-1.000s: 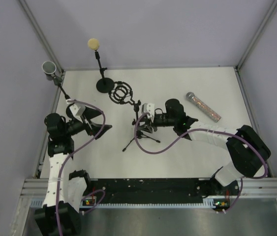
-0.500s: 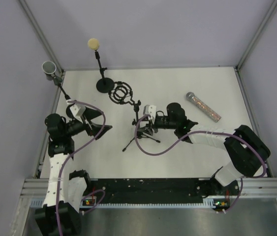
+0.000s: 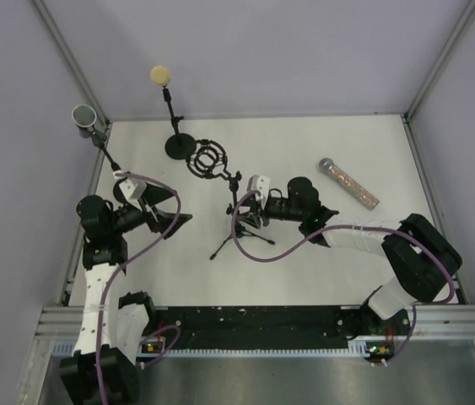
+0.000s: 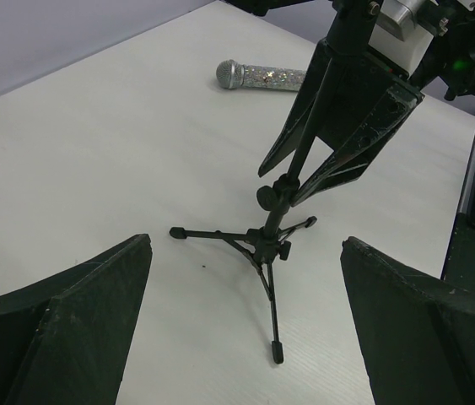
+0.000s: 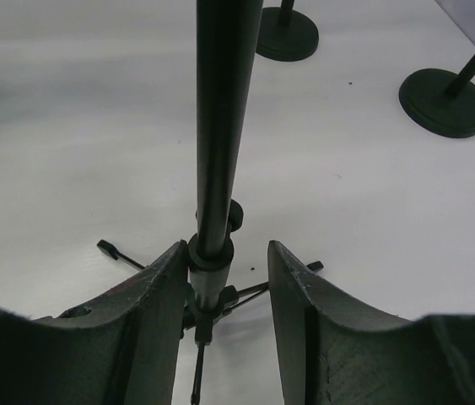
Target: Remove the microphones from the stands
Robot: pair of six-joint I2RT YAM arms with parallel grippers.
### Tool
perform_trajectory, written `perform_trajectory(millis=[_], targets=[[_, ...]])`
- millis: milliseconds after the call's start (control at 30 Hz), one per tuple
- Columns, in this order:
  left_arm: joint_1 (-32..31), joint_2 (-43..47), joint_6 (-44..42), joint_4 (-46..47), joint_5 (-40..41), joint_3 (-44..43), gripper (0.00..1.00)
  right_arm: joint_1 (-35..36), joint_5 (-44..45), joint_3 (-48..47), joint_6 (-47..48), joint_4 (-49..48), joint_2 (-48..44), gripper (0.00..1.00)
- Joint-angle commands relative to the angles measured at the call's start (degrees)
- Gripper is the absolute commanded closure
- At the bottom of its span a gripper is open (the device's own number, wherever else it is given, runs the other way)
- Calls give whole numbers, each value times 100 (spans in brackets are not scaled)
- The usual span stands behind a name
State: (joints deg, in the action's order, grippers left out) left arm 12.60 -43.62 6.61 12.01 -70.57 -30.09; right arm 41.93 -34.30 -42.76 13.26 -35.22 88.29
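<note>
- White table [image 3: 304,283], three stands, three microphones.
- Yellow microphone [image 3: 161,76] and grey microphone [image 3: 83,117] sit on stands; shiny microphone [image 3: 348,183] lies flat, right side.
- Left claw [image 3: 181,206] wide open, empty.
- Right claw [image 5: 227,253] open around tripod stand's [image 4: 269,247] pole.

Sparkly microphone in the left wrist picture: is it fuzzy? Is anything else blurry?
Left wrist view: the sparkly microphone lies far from the lens and looks a bit soft. Top view: it looks clearer, the light is even and the shadows are faint. Right wrist view: the stand pole looms close and slightly blurred.
</note>
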Motion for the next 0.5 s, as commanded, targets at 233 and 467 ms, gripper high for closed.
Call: perform_trajectory(millis=[233,467], targets=[[23,46,7,240,227,38,1,201,635,5,-69,-363,92,52],[23,37,7,205,297,38,1,359,942,-30,63,-275,144,52]])
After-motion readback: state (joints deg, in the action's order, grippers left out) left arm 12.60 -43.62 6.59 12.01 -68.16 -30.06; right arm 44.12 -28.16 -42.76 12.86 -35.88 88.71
